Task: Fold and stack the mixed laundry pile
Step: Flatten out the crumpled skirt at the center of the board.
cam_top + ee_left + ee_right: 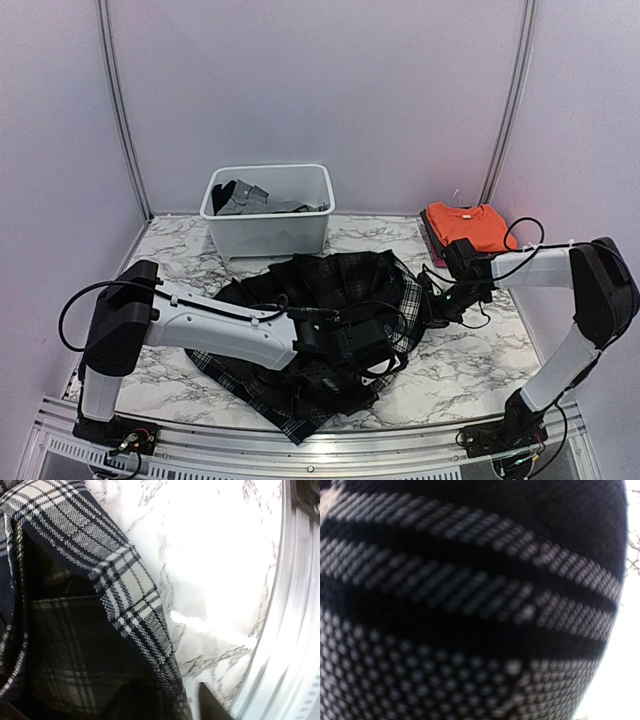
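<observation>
Skirt fold under way, 2 arms on it.
Black-and-white plaid pleated skirt (340,275) lies crumpled mid white marble table (470,350). Right gripper (437,292) is clamped shut at its right edge, probably anchoring it; fingers hidden by cloth. Left gripper (335,372) sits low over the near hem, opening can't be told. Folded bright orange T-shirt (466,224) sits far right, likely the stack base. Dark grey cloth (245,200) is in the white plastic tub (268,232).

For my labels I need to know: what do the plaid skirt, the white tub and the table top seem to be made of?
Skirt: woven cloth, matte; the close view shows crossing threads and soft folds. Tub: probably plastic, smooth white, with thin moulded walls. Table top: marble look, white with grey veins, glossy; real stone or a print, I cannot tell.
</observation>
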`<state>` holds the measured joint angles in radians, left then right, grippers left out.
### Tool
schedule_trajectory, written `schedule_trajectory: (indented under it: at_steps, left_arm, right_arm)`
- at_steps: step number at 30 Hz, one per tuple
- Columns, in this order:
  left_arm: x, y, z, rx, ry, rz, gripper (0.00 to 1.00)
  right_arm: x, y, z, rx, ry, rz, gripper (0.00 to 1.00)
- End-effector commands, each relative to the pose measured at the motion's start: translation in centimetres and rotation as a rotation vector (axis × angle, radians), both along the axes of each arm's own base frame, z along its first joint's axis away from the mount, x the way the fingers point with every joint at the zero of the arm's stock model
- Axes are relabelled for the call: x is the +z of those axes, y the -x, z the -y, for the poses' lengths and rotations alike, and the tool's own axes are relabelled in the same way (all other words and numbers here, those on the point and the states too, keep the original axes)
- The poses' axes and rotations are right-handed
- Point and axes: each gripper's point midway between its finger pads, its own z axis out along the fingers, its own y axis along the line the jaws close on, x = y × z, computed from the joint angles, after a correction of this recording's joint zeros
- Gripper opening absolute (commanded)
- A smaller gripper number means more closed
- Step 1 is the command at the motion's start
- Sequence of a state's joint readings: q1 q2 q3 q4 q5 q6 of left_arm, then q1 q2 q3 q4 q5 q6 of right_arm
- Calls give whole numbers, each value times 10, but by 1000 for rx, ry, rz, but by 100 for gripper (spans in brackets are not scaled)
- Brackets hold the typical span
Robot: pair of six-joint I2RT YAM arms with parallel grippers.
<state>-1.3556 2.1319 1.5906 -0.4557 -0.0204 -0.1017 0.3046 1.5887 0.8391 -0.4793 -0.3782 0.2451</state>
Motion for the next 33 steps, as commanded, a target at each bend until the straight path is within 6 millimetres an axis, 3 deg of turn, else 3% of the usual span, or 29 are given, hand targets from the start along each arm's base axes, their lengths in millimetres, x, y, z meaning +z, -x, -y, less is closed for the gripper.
schedule_trajectory:
  at_steps: [1, 4, 8, 10, 13, 14, 16, 18, 19, 23, 27, 30, 33]
  left_arm:
    - [22, -40, -9, 116, 18, 30, 27]
    - [47, -86, -33, 221, 63, 26, 0]
    - [91, -180, -85, 425, 123, 114, 0]
    - [98, -226, -116, 536, 119, 155, 0]
    - [92, -288, -174, 722, 53, 220, 0]
    - [91, -301, -191, 772, 17, 244, 2]
    - [100, -316, -219, 859, -25, 294, 42]
    - [120, -313, -234, 888, -17, 340, 74]
    - [128, -308, -237, 884, 0, 348, 81]
    - [148, -256, -225, 763, 111, 261, 85]
    - [152, -167, -186, 514, 204, 153, 85]
    - [127, -121, -173, 447, 200, 41, 82]
    - [80, -112, -185, 531, 124, -42, 77]
  right_arm:
    - [8, 5, -3, 28, -25, -2, 0]
    - [11, 9, -2, 34, -27, -4, 0]
    - [14, 17, -3, 47, -38, -16, 0]
    - [14, 22, 0, 53, -29, -19, 0]
    - [13, 26, 7, 41, 3, -20, 0]
    - [14, 25, 9, 35, 10, -17, 0]
    - [15, 24, 9, 29, 12, -19, 0]
    - [17, 23, 7, 29, 1, -22, 0]
    - [19, 23, 6, 28, -8, -23, 0]
    - [23, 24, 6, 32, -9, -35, 0]
    - [39, 24, 9, 15, -34, -19, 0]
    - [48, 17, 16, -26, -78, -8, 0]
    - [43, 8, 28, -51, -54, -7, 0]
